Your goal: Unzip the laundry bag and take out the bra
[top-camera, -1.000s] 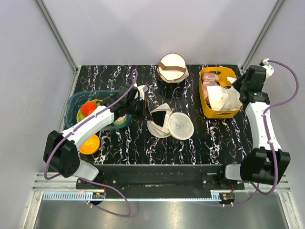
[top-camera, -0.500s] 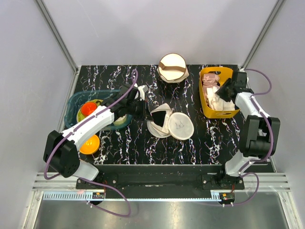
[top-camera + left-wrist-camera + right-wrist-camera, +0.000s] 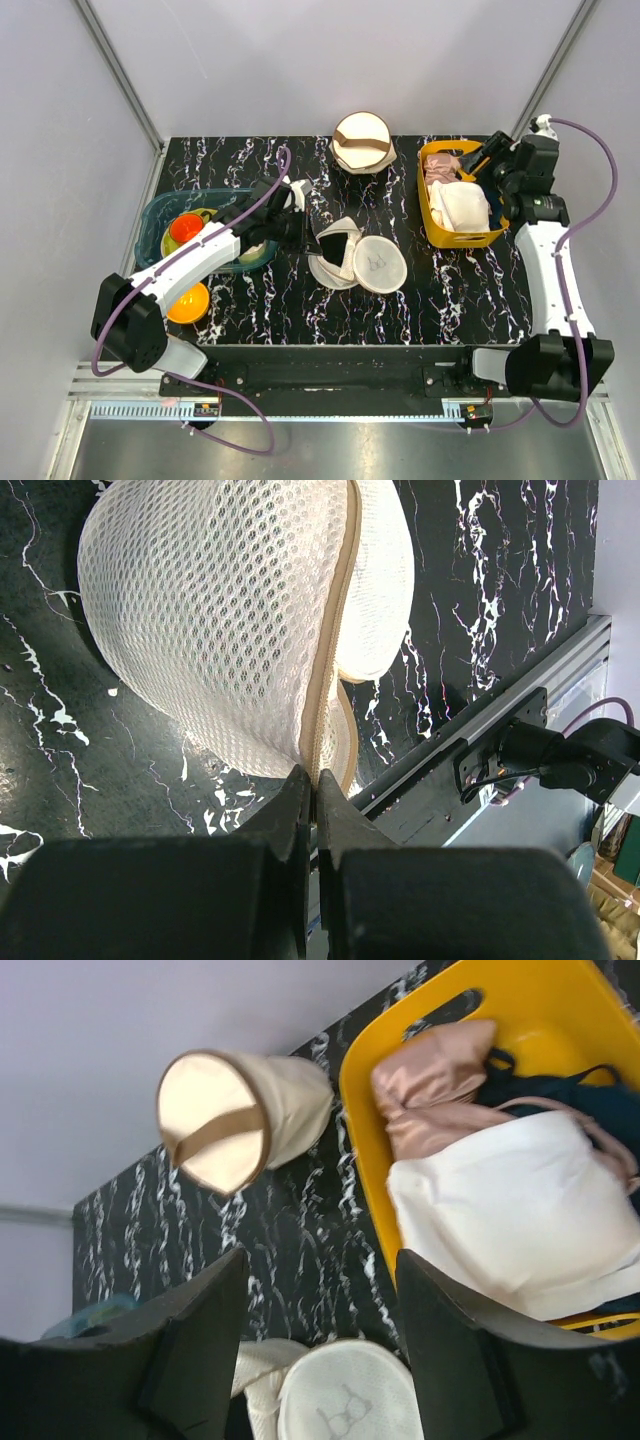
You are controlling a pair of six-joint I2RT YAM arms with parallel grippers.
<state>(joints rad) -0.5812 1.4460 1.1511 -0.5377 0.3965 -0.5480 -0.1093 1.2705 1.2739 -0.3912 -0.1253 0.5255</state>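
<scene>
We show the left claw (image 3: 312,780) clamped on the laundry bag (image 3: 220,610), the right claw (image 3: 322,1305) open, empty, near the bra (image 3: 510,1210).

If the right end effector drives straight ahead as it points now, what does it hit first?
The right end effector would probably meet bare table top between the yellow basket and the cream round bag; depth unclear.

The right gripper (image 3: 320,1260), fingers spread, frames a yellow basket (image 3: 360,1090) holding a pink garment (image 3: 430,1070), navy garment (image 3: 560,1095) and seemingly the bra (image 3: 510,1210).
</scene>
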